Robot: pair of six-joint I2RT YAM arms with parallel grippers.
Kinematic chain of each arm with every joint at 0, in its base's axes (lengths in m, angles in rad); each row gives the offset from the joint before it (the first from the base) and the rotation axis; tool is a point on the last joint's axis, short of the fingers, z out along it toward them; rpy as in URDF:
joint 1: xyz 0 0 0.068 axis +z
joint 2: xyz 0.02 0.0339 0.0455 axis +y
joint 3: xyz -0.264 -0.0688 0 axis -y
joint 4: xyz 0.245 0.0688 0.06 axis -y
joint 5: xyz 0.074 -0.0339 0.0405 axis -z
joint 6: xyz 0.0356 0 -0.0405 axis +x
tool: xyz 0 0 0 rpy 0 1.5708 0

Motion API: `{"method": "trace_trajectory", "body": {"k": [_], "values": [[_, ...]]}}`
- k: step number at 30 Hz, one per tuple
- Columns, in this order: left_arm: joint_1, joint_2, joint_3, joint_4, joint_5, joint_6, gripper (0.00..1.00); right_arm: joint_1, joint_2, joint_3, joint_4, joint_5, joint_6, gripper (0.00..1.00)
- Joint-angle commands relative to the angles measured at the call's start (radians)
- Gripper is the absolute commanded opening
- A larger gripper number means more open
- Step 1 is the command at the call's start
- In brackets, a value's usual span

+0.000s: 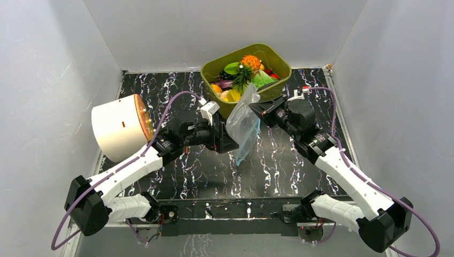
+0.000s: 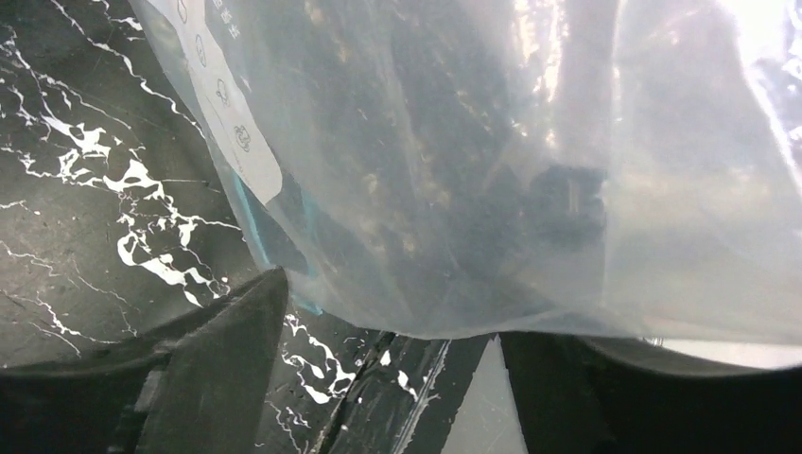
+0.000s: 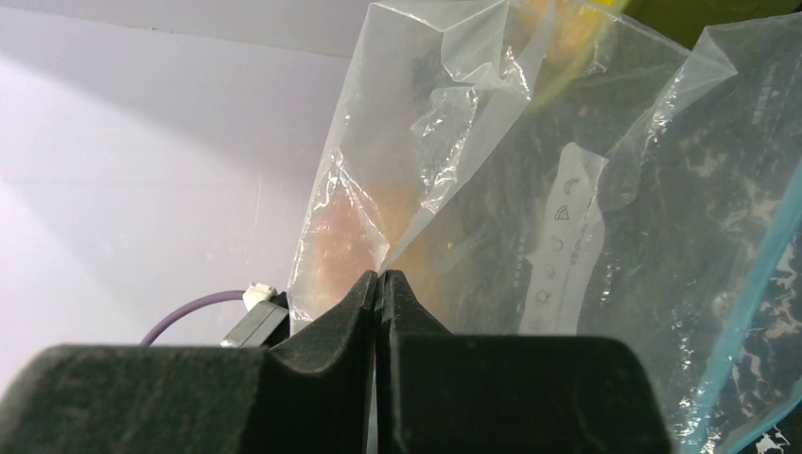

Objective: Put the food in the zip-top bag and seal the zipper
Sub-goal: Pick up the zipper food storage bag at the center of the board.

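The clear zip-top bag [image 1: 243,124] hangs in the air over the middle of the table, empty as far as I can see. My right gripper [image 1: 258,111] is shut on a fold of its film [image 3: 380,280]. The light-blue zipper [image 3: 757,274] runs down the bag's right, near edge and also shows in the left wrist view as the zipper [image 2: 248,219]. My left gripper [image 1: 227,138] is open just left of the bag, whose lower part [image 2: 454,189] hangs right in front of the spread fingers [image 2: 222,359]. The food, including an orange pineapple [image 1: 248,66] and a pale-green cabbage [image 1: 262,80], lies in the tub behind.
The olive-green tub [image 1: 281,60] stands at the back centre against the wall. A big white cylinder with an orange face [image 1: 119,127] lies at the left. Grey walls close in both sides.
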Motion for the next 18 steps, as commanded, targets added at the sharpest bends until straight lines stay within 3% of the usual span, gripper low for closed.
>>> {"method": "trace_trajectory", "body": {"k": [1,2,4,6,8,13,18], "values": [[-0.016,0.004,0.058,-0.017,-0.067,0.045,0.67,-0.003,-0.016,0.03,0.083,0.018,0.007,0.0],[-0.017,0.004,0.058,-0.014,-0.073,0.043,0.51,-0.003,-0.017,0.026,0.084,0.011,-0.002,0.0],[-0.021,-0.005,0.054,-0.011,-0.094,0.032,0.27,-0.003,-0.024,0.009,0.093,-0.002,-0.039,0.0],[-0.022,-0.02,0.053,-0.012,-0.097,0.03,0.11,-0.004,-0.04,-0.019,0.111,-0.022,-0.074,0.04],[-0.022,-0.031,0.054,-0.018,-0.094,0.024,0.01,-0.003,-0.061,-0.044,0.111,-0.032,-0.113,0.17],[-0.024,-0.065,0.035,0.002,-0.088,-0.026,0.0,-0.004,-0.129,-0.095,0.068,-0.039,-0.237,0.49],[-0.024,-0.131,0.005,0.071,-0.12,-0.125,0.0,-0.003,-0.222,-0.154,0.062,-0.072,-0.399,0.6]]}}
